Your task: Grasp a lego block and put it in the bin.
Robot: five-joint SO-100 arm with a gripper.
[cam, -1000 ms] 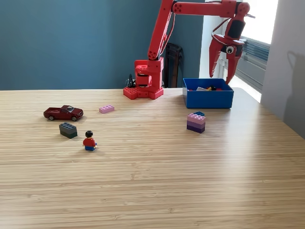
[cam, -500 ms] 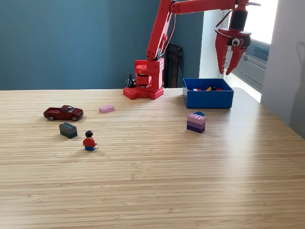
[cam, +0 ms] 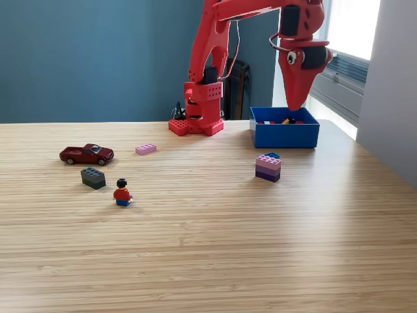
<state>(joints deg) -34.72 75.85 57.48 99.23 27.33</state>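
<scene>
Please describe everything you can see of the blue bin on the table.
The bin is a low, rectangular, bright blue box that looks like plastic. It stands upright and open-topped on the wooden table, toward the exterior view's right, beside the red arm's base. A few small pieces lie inside. The gripper hangs above it, not touching.

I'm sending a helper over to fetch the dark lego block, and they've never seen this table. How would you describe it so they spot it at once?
Start from the red toy car near the exterior view's left edge of the wooden table. Just in front of it, toward the camera, lies the dark grey block, with a small minifigure to its right. It is the only dark brick; the other loose ones are pink, purple or blue.
</scene>
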